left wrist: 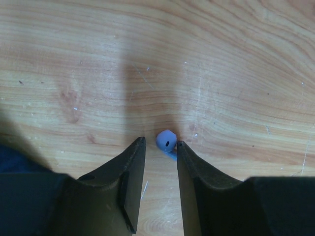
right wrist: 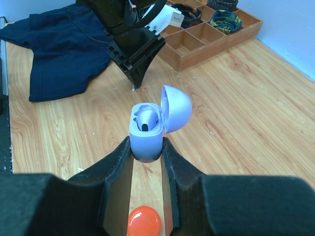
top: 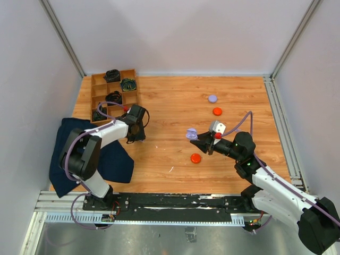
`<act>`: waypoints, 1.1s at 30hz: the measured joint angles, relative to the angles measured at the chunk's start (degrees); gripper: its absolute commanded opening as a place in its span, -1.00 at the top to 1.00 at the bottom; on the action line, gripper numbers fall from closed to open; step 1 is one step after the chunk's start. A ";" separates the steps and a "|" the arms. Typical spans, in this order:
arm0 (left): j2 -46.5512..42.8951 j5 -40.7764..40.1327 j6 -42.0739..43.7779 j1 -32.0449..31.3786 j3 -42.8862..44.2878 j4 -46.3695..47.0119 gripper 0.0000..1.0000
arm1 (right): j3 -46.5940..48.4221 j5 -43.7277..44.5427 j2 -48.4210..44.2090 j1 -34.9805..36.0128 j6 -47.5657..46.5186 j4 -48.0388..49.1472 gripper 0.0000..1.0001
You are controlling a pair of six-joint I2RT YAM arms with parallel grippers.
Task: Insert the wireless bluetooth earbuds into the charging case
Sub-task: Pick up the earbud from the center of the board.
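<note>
Clamping the charging case (right wrist: 146,136), lid (right wrist: 177,105) open toward two o'clock, is the right gripper (right wrist: 145,147); the left gripper (left wrist: 160,142), parted, straddles an earbud (left wrist: 166,139).

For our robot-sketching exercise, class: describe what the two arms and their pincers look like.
The left arm and right arm have white links, black joints and purple cables. The left pincer and right pincer each have two dark tapering fingers.

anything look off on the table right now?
Dark blue cloth lies crumpled at far left, unrelated to the task. One lavender earbud lies loose on the wood; the lavender case, open, shows one inside.
</note>
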 measured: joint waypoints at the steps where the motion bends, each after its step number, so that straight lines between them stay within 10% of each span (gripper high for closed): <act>1: 0.09 0.07 0.00 0.00 0.04 0.26 0.30 | -0.02 0.02 0.00 0.00 0.00 0.00 0.93; 18: 0.28 2.16 0.70 -0.09 0.57 1.99 0.53 | -0.02 0.04 0.00 0.00 0.00 0.00 0.93; 33: -19.06 -0.87 4.20 -9.60 -0.50 7.63 0.54 | -0.02 -0.15 1.33 0.00 0.90 2.12 0.93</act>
